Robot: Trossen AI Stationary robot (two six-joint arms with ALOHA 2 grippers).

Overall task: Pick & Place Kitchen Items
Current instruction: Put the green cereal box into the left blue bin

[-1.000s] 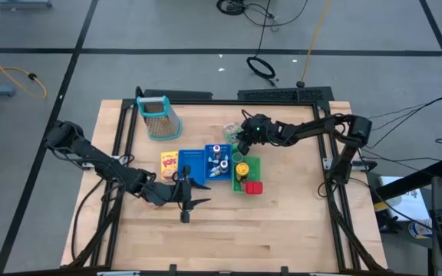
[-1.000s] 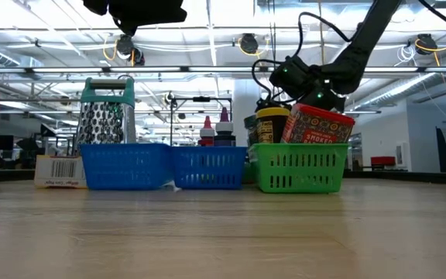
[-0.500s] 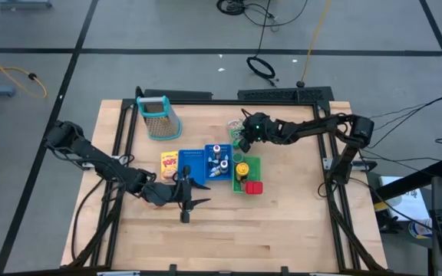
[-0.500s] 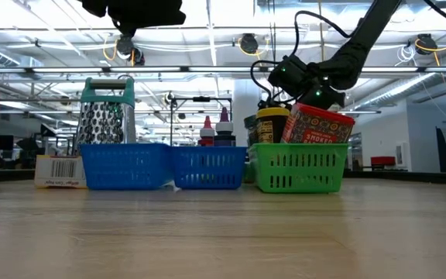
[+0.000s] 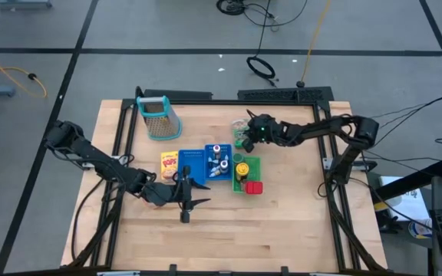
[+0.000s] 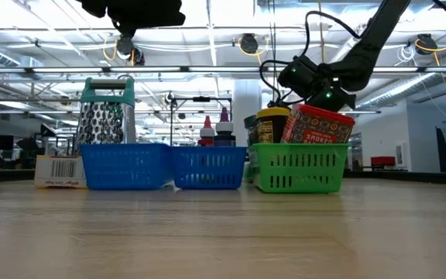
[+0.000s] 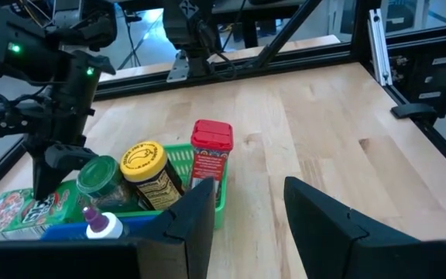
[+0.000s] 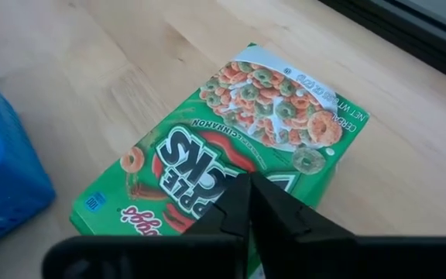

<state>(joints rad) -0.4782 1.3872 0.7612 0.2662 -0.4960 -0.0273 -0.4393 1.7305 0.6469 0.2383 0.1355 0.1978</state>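
A green cereal box (image 8: 231, 147) lies flat on the table just beyond the green tray (image 5: 255, 162), also seen in the high view as the green box (image 5: 241, 142). My right gripper (image 8: 251, 194) hangs over the box's face, fingers shut, pointing down. The green tray holds a yellow-lidded jar (image 7: 144, 159), a red block (image 7: 210, 147) and a green-lidded bottle (image 7: 99, 177). Small bottles stand in the blue tray (image 5: 206, 163). A yellow box (image 5: 169, 161) lies left of it. My left gripper (image 5: 186, 201) waits open near the blue tray's near side. My right gripper's shut fingertips (image 8: 242, 190) point down at the printed face of the green cereal box near its middle (image 8: 207, 167). I cannot tell whether they touch it. The box lies flat on the table.
A metal grater with a teal handle (image 5: 158, 116) stands at the far left of the trays. A black frame runs along the table's far and side edges (image 5: 282, 94). Bare wood lies near and to the right of the trays (image 5: 282, 222).
My right gripper has drawn back a little toward the table's right edge, uncovering more of the green box in the high view. The box has slid the same way; the trays and my left arm have stayed where they were.
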